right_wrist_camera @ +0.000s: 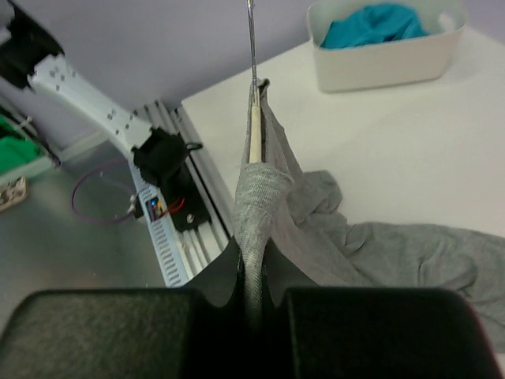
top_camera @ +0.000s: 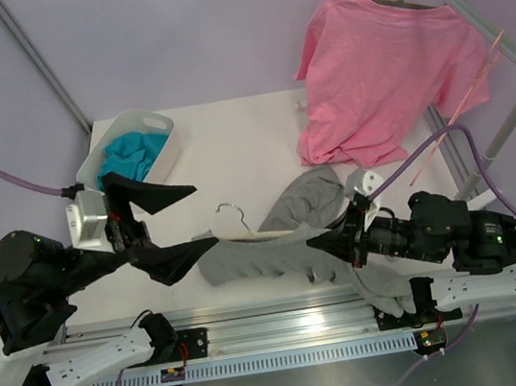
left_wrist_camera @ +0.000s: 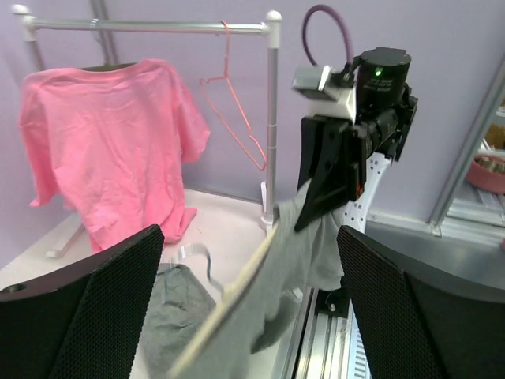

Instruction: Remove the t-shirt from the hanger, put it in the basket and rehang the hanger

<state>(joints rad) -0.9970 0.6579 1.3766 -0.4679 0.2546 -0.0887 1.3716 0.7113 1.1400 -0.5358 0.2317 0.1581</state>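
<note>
The right pincer [top_camera: 316,240] is clamped narrow on a fold of the grey t-shirt [top_camera: 248,257]. The cloth lies over one arm of the cream hanger [right_wrist_camera: 255,138]. Whether its fingers also bite the wood beneath the fabric cannot be told. From this pincer the hanger runs straight out ahead. Its bare wooden part shows just past the bunched cloth, and its metal hook [right_wrist_camera: 251,39] stands beyond that. More of the t-shirt sags below and to the side of the right pincer and lies crumpled on the desk [top_camera: 232,148].

The left pincer [top_camera: 201,217] faces the right one from the far end of the hanger, with its jaws spread wide and nothing gripped. The shirt-covered end of the hanger lies between its two fingers [left_wrist_camera: 87,316], closest to the lower one, though contact is not clear.

Behind the left pincer sits a white bin [top_camera: 158,122] holding a teal cloth [top_camera: 131,158]. Well beyond the right pincer, a pink t-shirt [top_camera: 385,67] hangs from a rail, with a thin pink wire hanger [left_wrist_camera: 237,110] beside it.
</note>
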